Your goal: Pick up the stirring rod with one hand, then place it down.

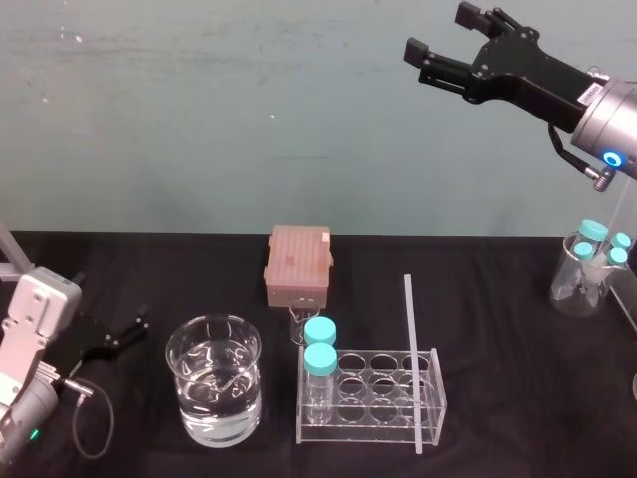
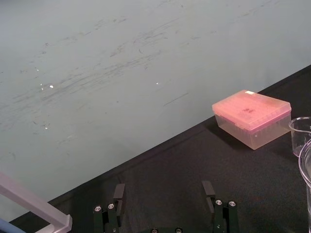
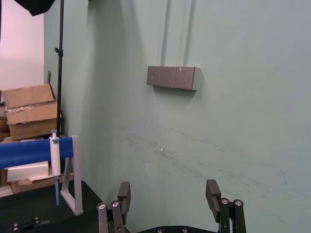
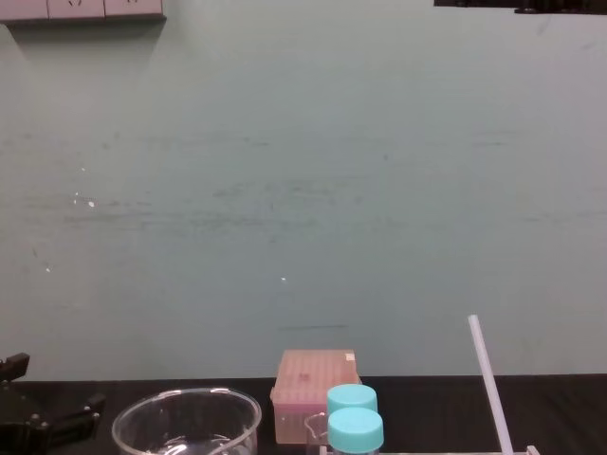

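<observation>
The stirring rod stands at the right end of the clear rack, near the front of the black table. In the chest view the stirring rod leans, its top tipped toward my left. Its lower end seems to sit at the rack's front right corner, though I cannot tell whether it rests in a hole or on the table. Nothing grips it.

Two blue-capped bottles occupy the rack's left end, one behind the other. A beaker of water stands just left of the rack, and a pink box sits behind them, nearer the wall.

My right gripper hangs high above the table, well apart from the rod, fingers spread wide and empty (the wrist view shows this too). My left gripper rests low at the table's left edge, also spread and empty.
</observation>
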